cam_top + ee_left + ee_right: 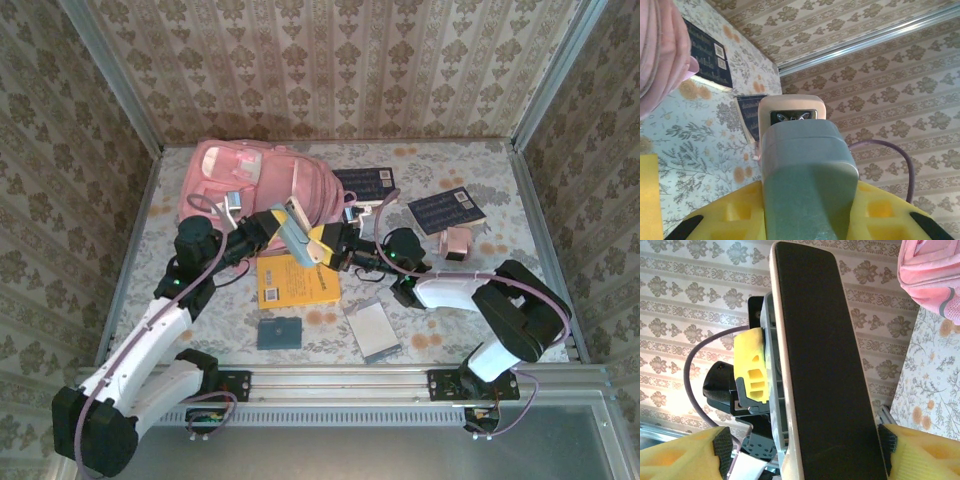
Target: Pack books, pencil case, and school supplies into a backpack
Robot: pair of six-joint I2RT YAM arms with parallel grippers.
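Clamped between the left fingers (732,212) is a flat case (807,165), grey-green on one side with a pale end, pinched at its lower part and held up off the bench (480,300). On the right wrist view the right fingers (680,455) stand spread to either side of that same case, its dark face toward the camera; a gap shows between one pad and the case, so they are not yet pressed on it. From above, the two arms meet over the middle of the bench, with the case tilted just at the near side of the pink backpack (225,175), which lies toward the far left corner. An orange-yellow book (297,282) lies flat under the meeting point. Closer to the near edge lie a dark teal rectangle (278,332) and, to its right, a silver-framed pale rectangle (372,330), well apart from each other. One navy book (365,183) lies just beside the backpack's right side near the far edge; a second navy book (446,210) lies further right, with a small pink thing (457,243) just on its near side.
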